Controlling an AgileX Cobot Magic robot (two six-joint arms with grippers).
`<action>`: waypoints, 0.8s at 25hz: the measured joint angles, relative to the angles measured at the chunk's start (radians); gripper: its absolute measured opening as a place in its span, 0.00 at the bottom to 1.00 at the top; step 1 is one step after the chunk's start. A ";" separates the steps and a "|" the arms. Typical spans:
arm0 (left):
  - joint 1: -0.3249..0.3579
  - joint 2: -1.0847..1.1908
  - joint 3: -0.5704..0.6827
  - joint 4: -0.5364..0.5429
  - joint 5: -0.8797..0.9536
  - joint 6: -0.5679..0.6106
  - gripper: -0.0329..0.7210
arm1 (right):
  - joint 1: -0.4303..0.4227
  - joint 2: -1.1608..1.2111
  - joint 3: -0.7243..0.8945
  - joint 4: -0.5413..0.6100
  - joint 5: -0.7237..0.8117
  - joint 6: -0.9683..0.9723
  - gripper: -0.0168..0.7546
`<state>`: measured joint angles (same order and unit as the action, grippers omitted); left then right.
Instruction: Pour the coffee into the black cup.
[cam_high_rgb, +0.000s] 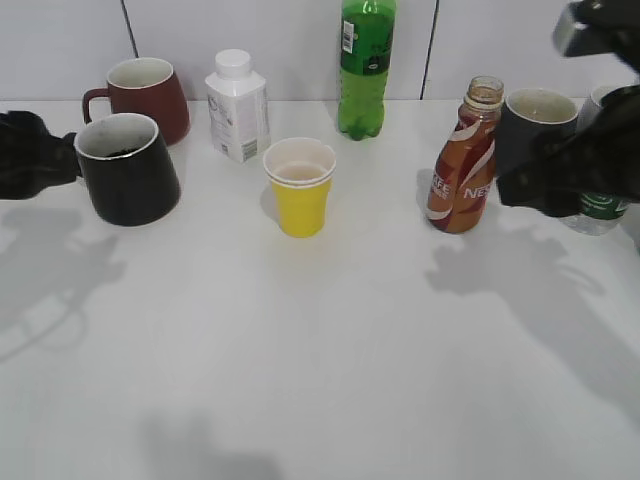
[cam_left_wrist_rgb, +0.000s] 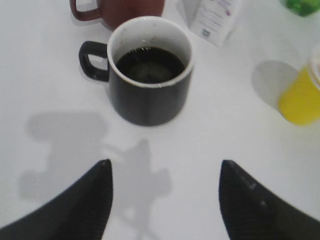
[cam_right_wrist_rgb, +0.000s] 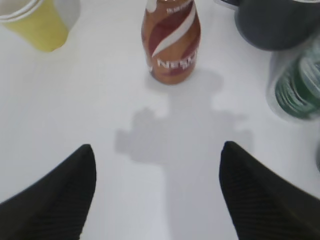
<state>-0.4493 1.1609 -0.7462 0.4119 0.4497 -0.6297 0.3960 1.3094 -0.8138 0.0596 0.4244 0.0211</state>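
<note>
The black cup (cam_high_rgb: 128, 170) stands at the left of the white table. In the left wrist view (cam_left_wrist_rgb: 149, 75) it holds dark coffee (cam_left_wrist_rgb: 149, 65) and its handle points left. The brown NESCAFE bottle (cam_high_rgb: 464, 165) stands upright and uncapped at the right; it also shows in the right wrist view (cam_right_wrist_rgb: 171, 42). My left gripper (cam_left_wrist_rgb: 165, 170) is open and empty, a little short of the cup, and shows at the left edge of the exterior view (cam_high_rgb: 35, 155). My right gripper (cam_right_wrist_rgb: 157, 155) is open and empty, back from the bottle; in the exterior view (cam_high_rgb: 575, 165) it hangs just right of the bottle.
A maroon mug (cam_high_rgb: 145, 95), a white carton-shaped bottle (cam_high_rgb: 237, 105) and a tall green bottle (cam_high_rgb: 366, 65) stand along the back. A yellow paper cup (cam_high_rgb: 300, 187) stands mid-table. A dark grey mug (cam_high_rgb: 535, 125) and a clear green-labelled bottle (cam_high_rgb: 600, 205) sit by the right gripper.
</note>
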 joint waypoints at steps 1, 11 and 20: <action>-0.026 -0.031 -0.013 -0.005 0.048 0.000 0.71 | 0.000 -0.029 -0.002 0.000 0.028 0.000 0.79; -0.135 -0.394 -0.027 -0.145 0.401 0.242 0.71 | 0.000 -0.395 0.052 0.011 0.262 0.000 0.79; -0.137 -0.701 0.027 -0.273 0.560 0.394 0.66 | 0.000 -0.825 0.196 0.004 0.493 0.020 0.79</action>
<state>-0.5860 0.4599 -0.7194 0.1386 1.0093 -0.2360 0.3960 0.4849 -0.6178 0.0632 0.9176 0.0412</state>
